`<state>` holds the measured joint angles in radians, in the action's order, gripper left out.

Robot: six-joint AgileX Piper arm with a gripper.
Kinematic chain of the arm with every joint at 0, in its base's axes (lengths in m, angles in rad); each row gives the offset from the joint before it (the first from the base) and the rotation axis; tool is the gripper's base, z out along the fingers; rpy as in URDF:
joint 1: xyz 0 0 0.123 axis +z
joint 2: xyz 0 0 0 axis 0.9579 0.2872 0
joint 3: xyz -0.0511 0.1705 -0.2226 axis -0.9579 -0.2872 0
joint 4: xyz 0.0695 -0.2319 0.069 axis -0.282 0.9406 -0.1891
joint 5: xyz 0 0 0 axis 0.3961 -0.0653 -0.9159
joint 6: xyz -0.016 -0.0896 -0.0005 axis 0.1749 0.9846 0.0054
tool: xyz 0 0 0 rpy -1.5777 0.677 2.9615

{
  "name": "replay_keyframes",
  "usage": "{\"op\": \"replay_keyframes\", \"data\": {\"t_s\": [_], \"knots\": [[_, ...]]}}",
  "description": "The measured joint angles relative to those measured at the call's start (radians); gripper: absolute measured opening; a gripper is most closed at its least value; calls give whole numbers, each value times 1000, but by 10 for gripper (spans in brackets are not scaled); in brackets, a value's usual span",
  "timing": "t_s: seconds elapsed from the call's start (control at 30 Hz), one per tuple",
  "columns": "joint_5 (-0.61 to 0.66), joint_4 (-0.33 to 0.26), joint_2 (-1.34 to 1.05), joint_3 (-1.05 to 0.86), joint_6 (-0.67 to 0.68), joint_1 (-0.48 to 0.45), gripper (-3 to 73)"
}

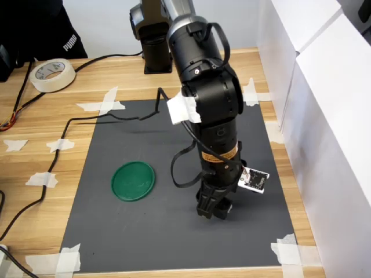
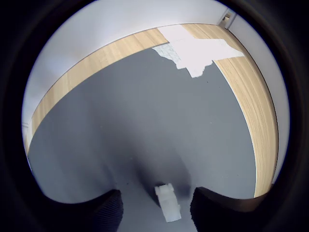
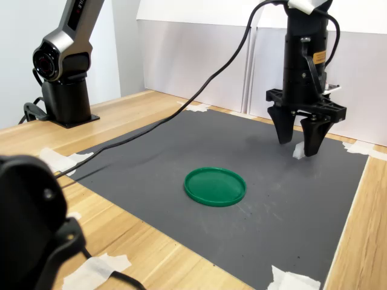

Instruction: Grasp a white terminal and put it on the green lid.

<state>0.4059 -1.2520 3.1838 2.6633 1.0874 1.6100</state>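
The white terminal (image 2: 167,202) is a tiny whitish block lying on the dark grey mat (image 1: 162,231). It sits between the two fingers of my gripper (image 2: 157,215), whose jaws stand apart on either side of it without touching. In the second exterior view the terminal (image 3: 298,151) shows low between the fingers of the gripper (image 3: 299,144), which points straight down. The first exterior view hides the terminal behind the gripper (image 1: 215,211). The green lid (image 1: 134,180) lies flat and bare on the mat, to the first exterior view's left of the gripper, and also shows as the green lid (image 3: 215,186).
White panels (image 1: 324,116) wall the first exterior view's right side close to the arm. A tape roll (image 1: 52,75) lies at the back left and a black cable (image 1: 87,121) crosses the mat's far edge. Tape scraps (image 1: 293,253) hold the mat's corners. A dark object (image 3: 30,223) fills the second exterior view's near left.
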Motion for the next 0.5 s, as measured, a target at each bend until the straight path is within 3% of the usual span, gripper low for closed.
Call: {"op": "replay_keyframes", "data": {"t_s": [0.13,0.37,0.5], "knots": [[-11,10,1,0,-37,0,452],[-11,14,2,0,-105,0,121],[1,37,1,1,-133,0,87]]}}
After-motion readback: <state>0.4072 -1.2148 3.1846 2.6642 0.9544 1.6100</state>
